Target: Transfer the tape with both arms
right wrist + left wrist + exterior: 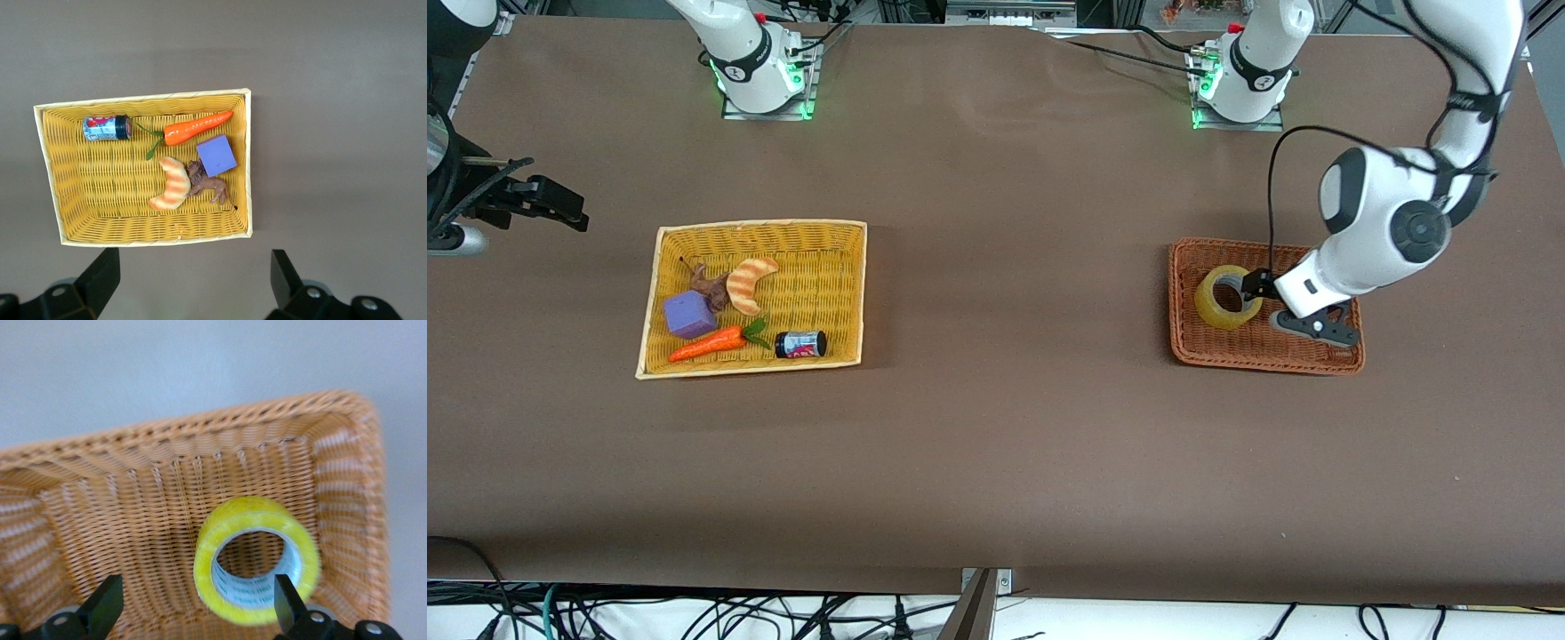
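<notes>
Front view is showing the tape [1226, 297] lying in the brown wicker basket [1316, 363] toward the left arm's end of the desk [996, 444]. The left hand [1258, 286] is hanging low over that basket, its fingers [288, 603] spread wide with one tip at the roll's rim, gripping nothing. The right hand [193, 283] is waiting open in the air near the yellow basket [845, 233], which is holding a carrot [707, 345], a purple block [689, 315] and a croissant toy [747, 283].

My tape [1227, 297] sits in the basket [1316, 363] toward my left arm's end of the table; another basket [845, 293] toward my right arm's end holds toys.
</notes>
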